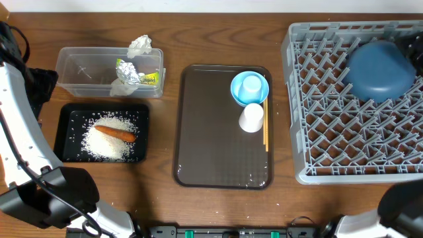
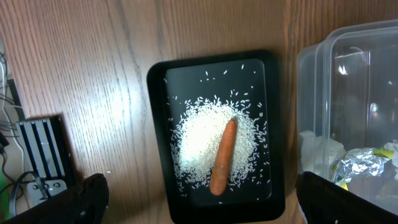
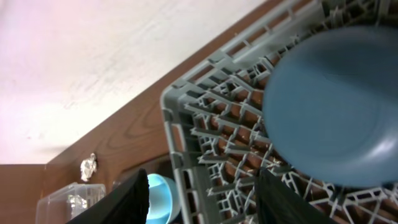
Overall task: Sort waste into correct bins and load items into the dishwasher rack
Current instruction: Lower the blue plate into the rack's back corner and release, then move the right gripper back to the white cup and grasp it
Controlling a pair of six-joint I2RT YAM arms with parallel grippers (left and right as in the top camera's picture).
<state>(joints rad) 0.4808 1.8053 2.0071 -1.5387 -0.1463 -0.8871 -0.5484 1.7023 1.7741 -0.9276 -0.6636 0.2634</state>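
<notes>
The orange carrot (image 1: 115, 133) (image 2: 222, 157) lies on loose rice (image 1: 106, 142) (image 2: 196, 140) in the black tray (image 1: 66, 132) (image 2: 155, 124). The clear tub (image 1: 82, 73) (image 2: 348, 74) holds the foil wrapper (image 1: 135, 73) (image 2: 364, 162) and a tissue (image 2: 317, 149); another tissue (image 1: 139, 45) sits on its rim. My left gripper (image 2: 199, 205) is open and empty above the black tray. The large blue plate (image 1: 378, 69) (image 3: 336, 106) lies upside down in the grey rack (image 1: 357, 152) (image 3: 186, 118). My right gripper (image 3: 205, 199) is open and empty beside the blue plate.
A brown serving tray (image 1: 211, 132) sits mid-table. On it are a light blue bowl (image 1: 238, 92) (image 3: 160, 196) with a white cup (image 1: 251, 84) inside, a second white cup (image 1: 251, 118), and chopsticks (image 1: 266, 135). Arm bases fill the lower corners.
</notes>
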